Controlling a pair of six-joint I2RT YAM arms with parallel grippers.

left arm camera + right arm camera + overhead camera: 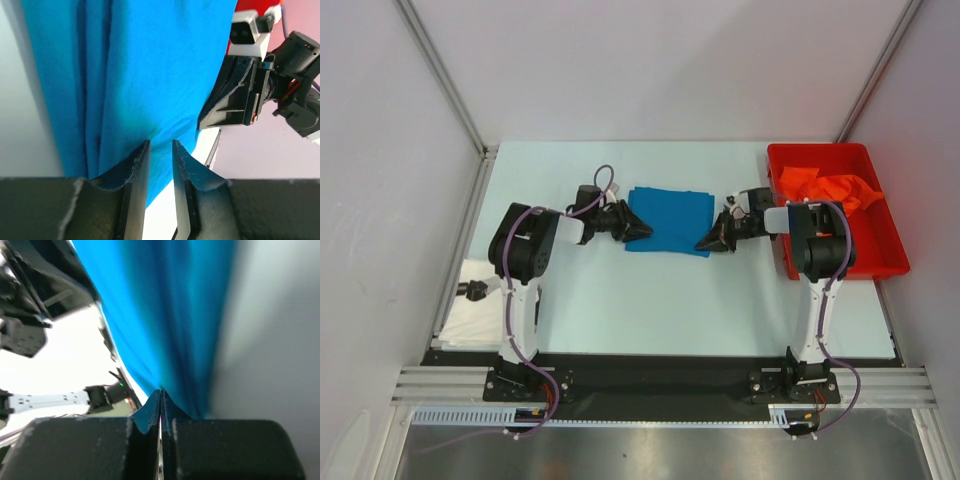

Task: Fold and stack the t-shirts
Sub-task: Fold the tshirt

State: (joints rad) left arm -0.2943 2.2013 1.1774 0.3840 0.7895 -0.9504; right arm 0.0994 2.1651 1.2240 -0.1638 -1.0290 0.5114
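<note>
The bright blue t-shirt (670, 220) lies folded in a rectangle at the table's middle. My left gripper (638, 230) sits at its near left corner with the jaws a little apart. In the left wrist view (161, 142) blue cloth (150, 65) shows through the gap. My right gripper (710, 243) is at the near right corner. In the right wrist view (160, 390) it is shut, with the cloth's (165, 300) folds running into its tips. The orange t-shirt (825, 188) lies crumpled in the red bin (885, 265). I cannot make out the white blotched shirt for certain.
The red bin stands at the table's right edge, beside the right arm. A pale shiny patch with a dark blotch (470, 300) lies at the left edge by the left arm. White walls enclose the table on three sides.
</note>
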